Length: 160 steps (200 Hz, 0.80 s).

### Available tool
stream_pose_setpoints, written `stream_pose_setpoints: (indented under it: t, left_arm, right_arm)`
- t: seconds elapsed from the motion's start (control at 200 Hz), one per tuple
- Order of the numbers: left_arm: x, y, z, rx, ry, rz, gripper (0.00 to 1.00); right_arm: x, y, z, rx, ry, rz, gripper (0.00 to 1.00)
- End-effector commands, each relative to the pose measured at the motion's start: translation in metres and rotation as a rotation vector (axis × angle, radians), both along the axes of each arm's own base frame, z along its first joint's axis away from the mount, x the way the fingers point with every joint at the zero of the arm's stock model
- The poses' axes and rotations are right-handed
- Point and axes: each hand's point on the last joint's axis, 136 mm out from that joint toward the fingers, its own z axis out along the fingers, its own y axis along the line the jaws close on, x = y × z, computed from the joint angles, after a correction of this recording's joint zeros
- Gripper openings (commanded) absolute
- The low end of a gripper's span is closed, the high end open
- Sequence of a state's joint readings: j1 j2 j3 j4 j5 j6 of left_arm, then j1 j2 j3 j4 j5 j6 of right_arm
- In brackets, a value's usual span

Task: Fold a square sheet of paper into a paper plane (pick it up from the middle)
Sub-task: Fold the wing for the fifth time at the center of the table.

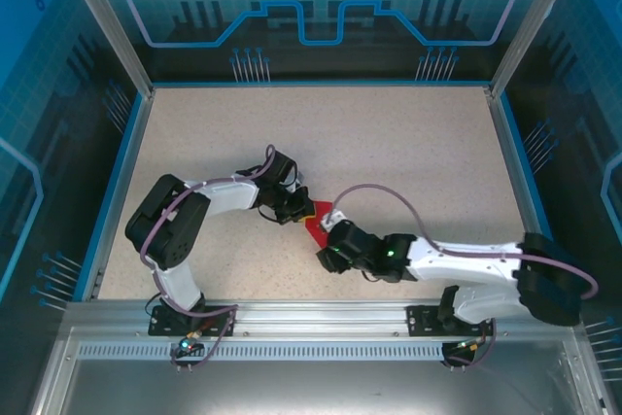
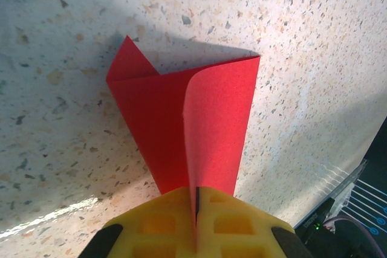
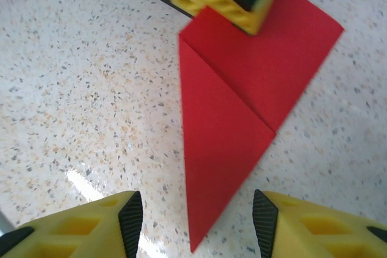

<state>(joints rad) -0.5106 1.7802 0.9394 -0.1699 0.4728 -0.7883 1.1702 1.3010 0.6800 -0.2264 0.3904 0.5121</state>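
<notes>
The square sheet of paper is bright red and folded into a pointed wedge with a diagonal crease, lying on the speckled table. My left gripper is shut on its wide end, and one red flap curls up from between the yellow fingers. From the right wrist view the left gripper's yellow fingers sit on the paper's far edge. My right gripper stands open just above the table. The wedge's sharp tip lies between its fingers, touching neither pad. In the top view both grippers meet at the paper.
The table top is beige speckled, framed by a blue rim and aluminium posts. The right arm's cable loops over the table behind the paper. A metal rail runs along the near edge.
</notes>
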Motion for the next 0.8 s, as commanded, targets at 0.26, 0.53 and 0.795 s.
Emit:
stream_pose_setpoints:
  t: [0.26,0.53,0.795]
  left_arm:
    - [-0.001,0.001,0.006,0.019,-0.006,0.011,0.0]
    - [0.0,0.0,0.008,0.018,-0.006,0.003,0.0]
    - [-0.001,0.0,0.007,0.023,-0.003,-0.001,0.0]
  right_arm:
    - [0.014,0.024,-0.011,-0.408,-0.224,-0.028,0.49]
    - [0.011,0.026,-0.033,-0.428,-0.19,-0.029,0.47]
    - [0.018,0.026,-0.036,-0.445,-0.193,-0.055,0.35]
